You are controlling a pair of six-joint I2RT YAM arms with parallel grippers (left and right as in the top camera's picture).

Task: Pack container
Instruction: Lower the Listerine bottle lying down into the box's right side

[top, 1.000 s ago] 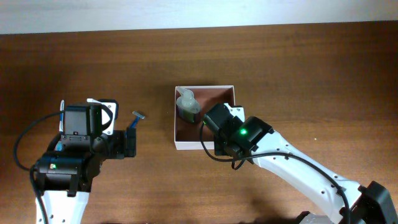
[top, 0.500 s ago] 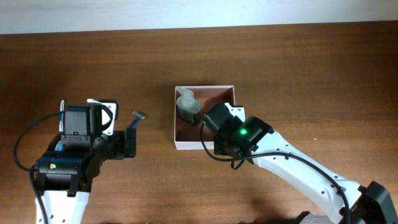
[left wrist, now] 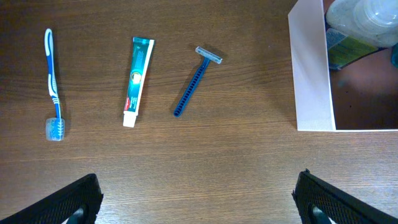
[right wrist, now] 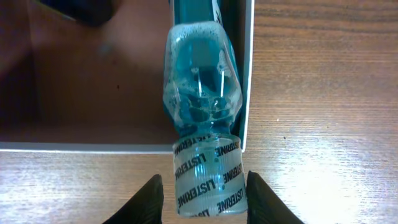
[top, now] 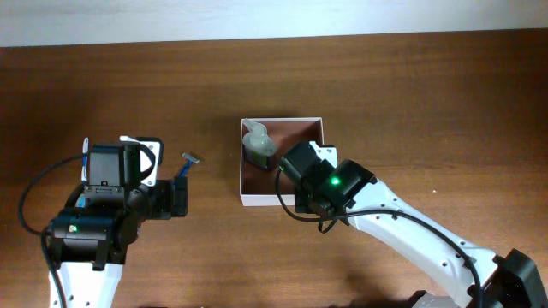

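Note:
The container (top: 257, 200), a shallow white-walled box with a reddish-brown inside, sits at the table's middle; it also shows in the left wrist view (left wrist: 311, 68) and the right wrist view (right wrist: 81, 147). A grey-green bottle (top: 257, 144) lies in its far left corner. A clear blue Listerine bottle (right wrist: 200, 93) stands upright by the container's right wall, its cap (right wrist: 208, 177) up. My right gripper (right wrist: 204, 176) is open, its fingers either side of the cap with small gaps. My left gripper (left wrist: 198, 177) is wide open and empty above bare table.
Left of the container lie a blue razor (left wrist: 198, 81), a toothpaste tube (left wrist: 138, 81) and a blue toothbrush (left wrist: 53, 81). The razor (top: 190, 161) also shows overhead beside my left arm. The table's far edge runs along the top.

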